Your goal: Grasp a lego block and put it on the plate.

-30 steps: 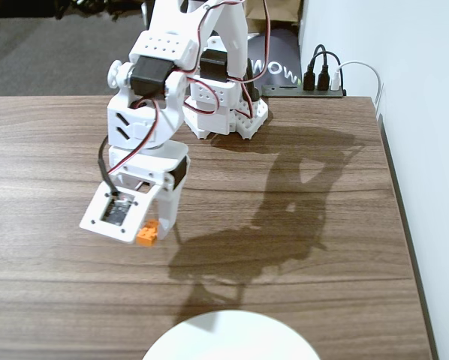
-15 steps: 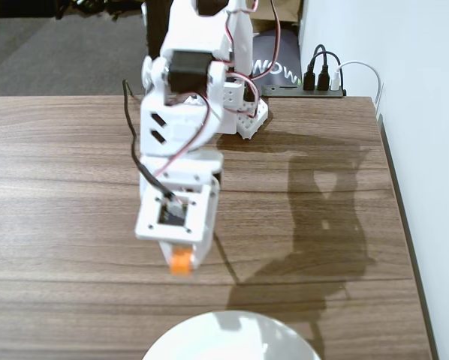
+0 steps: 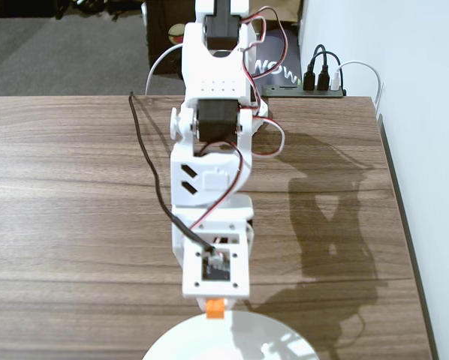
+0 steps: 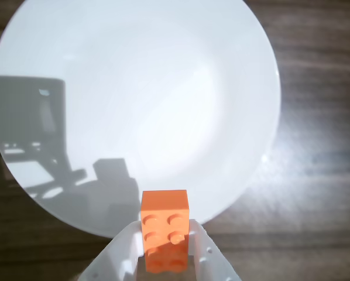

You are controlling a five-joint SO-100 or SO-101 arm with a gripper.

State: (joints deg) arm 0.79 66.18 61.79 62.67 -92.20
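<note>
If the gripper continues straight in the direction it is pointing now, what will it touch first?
Probably the plate. In the wrist view the gripper, shut on the lego block, points at the plate's near rim, with nothing between. Height above the plate is unclear, so the block would likely touch first.

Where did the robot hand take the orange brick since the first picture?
The gripper, shut on the lego block, swung rightward in the fixed view and forward, reaching the plate rim. The brick stayed gripped; the plate and table did not move.
</note>
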